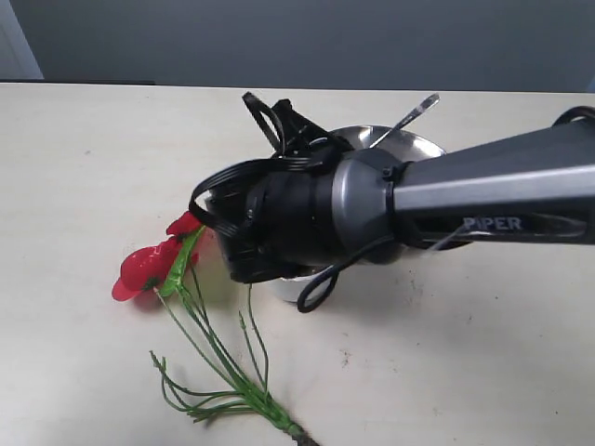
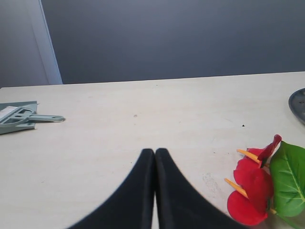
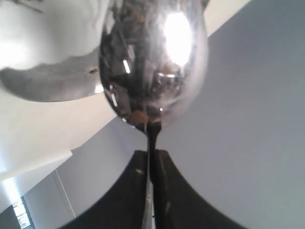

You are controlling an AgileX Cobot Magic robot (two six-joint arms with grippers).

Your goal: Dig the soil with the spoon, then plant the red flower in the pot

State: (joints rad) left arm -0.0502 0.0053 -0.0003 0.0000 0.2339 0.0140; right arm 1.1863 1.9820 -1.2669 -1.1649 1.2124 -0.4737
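My right gripper is shut on the spoon. The thin handle is pinched between the fingers, and the shiny bowl stands just past the tips with a brown crumb at its neck. In the exterior view my right arm reaches across the middle and hides that gripper. A thin silver strip of the spoon juts out above the arm. Only a pale sliver of the pot shows under the arm. The soil is hidden. The red flower lies flat on the table, its green stems trailing toward the front edge. My left gripper is shut and empty, held high above the table.
A round steel plate sits behind the right arm, and its edge also shows in the left wrist view. A grey-green dustpan with a brush lies far off on the table. A few dark specks dot the table near the stems.
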